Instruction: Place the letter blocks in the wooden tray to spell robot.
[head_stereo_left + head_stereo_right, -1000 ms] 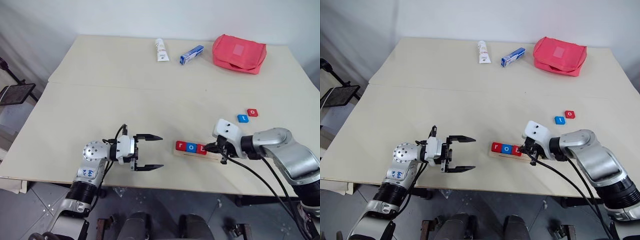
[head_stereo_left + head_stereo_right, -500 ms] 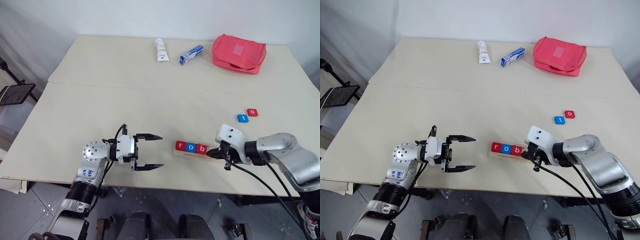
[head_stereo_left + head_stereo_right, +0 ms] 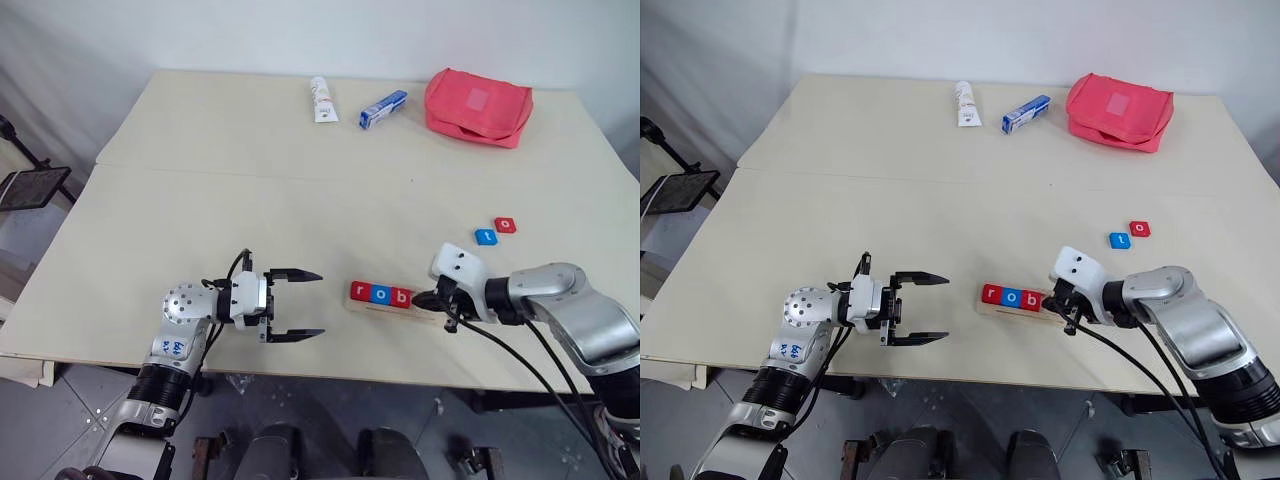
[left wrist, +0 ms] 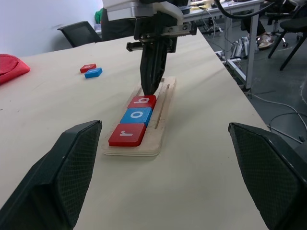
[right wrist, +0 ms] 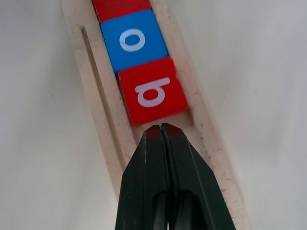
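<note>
Spelling so far: r, o, b sit side by side in the wooden tray [image 3: 392, 305], red r tile [image 4: 127, 134], blue o tile [image 4: 137, 115], red b tile [image 4: 142, 101], filling its left end.
Tray place: near the front edge of the surface [image 3: 250, 200], between the two grippers, the right half of its channel bare.
Right gripper [image 5: 161, 128]: fingers pressed together with nothing between them, tip angled down into the tray channel just beside the b tile's free edge; whether it touches the tile cannot be told.
Left gripper [image 3: 308, 303]: jaws spread wide and empty, held level, pointing toward the tray's left end, with a gap between them.
Loose tiles: blue t tile [image 3: 485, 237] and red o tile [image 3: 506, 225] lie next to each other on the surface, beyond the tray and to its right.
Far edge: white tube [image 3: 320, 100], blue-and-white box [image 3: 383, 109] and red pouch [image 3: 478, 106] in a row, well apart from the tray.
</note>
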`<action>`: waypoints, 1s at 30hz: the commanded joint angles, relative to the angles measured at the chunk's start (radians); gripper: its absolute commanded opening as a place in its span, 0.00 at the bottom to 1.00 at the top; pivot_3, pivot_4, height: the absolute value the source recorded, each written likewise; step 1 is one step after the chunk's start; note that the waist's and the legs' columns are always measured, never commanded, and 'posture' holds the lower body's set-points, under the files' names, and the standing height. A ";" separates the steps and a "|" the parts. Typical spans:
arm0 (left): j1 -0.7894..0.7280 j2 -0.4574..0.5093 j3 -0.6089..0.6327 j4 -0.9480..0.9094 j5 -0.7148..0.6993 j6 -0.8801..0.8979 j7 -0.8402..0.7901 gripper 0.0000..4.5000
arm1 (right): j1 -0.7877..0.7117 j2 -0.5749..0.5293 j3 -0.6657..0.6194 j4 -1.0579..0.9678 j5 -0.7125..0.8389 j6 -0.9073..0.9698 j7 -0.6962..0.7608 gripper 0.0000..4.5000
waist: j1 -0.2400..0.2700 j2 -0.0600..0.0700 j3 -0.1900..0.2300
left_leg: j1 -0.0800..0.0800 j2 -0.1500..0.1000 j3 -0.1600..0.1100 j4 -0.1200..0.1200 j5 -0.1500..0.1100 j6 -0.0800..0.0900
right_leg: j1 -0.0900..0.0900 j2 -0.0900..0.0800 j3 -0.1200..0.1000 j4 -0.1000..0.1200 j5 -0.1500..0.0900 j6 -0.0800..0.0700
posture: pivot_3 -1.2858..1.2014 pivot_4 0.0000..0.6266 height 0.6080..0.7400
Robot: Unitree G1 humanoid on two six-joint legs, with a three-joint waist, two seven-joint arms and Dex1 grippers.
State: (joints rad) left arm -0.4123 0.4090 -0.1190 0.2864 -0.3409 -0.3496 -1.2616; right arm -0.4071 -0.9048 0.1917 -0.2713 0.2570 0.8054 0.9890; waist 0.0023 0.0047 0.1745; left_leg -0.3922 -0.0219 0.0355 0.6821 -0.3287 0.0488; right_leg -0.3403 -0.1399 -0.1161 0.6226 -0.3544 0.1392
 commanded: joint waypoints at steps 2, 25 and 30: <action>-0.003 -0.001 0.007 -0.012 -0.002 -0.005 0.003 1.00 | 0.057 -0.035 -0.111 -0.082 0.034 0.016 -0.018 0.01 | 0.004 0.000 0.000 | 0.000 0.000 0.000 0.000 0.000 0.000 | 0.000 0.000 0.000 0.000 0.000 0.000 | 0.52 0.24 1.00; -0.105 -0.012 0.023 0.145 -0.005 -0.041 -0.086 1.00 | 0.436 0.202 -0.764 -0.100 0.194 -0.087 -0.296 0.99 | 0.020 -0.001 0.000 | 0.001 0.000 0.002 -0.001 0.000 0.000 | 0.001 0.001 0.000 0.000 0.000 0.000 | 0.52 0.24 1.00; -0.106 -0.013 0.025 0.149 -0.005 -0.046 -0.094 1.00 | 0.394 0.186 -0.739 0.003 0.170 -0.120 -0.328 0.99 | 0.021 -0.001 0.000 | 0.001 0.000 0.002 -0.001 0.000 0.000 | 0.001 0.001 0.000 0.000 0.000 0.000 | 0.52 0.24 1.00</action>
State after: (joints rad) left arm -0.5083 0.3982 -0.1023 0.4470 -0.3420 -0.3822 -1.3519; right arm -0.0021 -0.7042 -0.5359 -0.2802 0.4301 0.7146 0.6705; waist 0.0232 0.0039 0.1744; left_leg -0.3909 -0.0218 0.0377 0.6813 -0.3287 0.0491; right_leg -0.3396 -0.1393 -0.1157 0.6223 -0.3543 0.1394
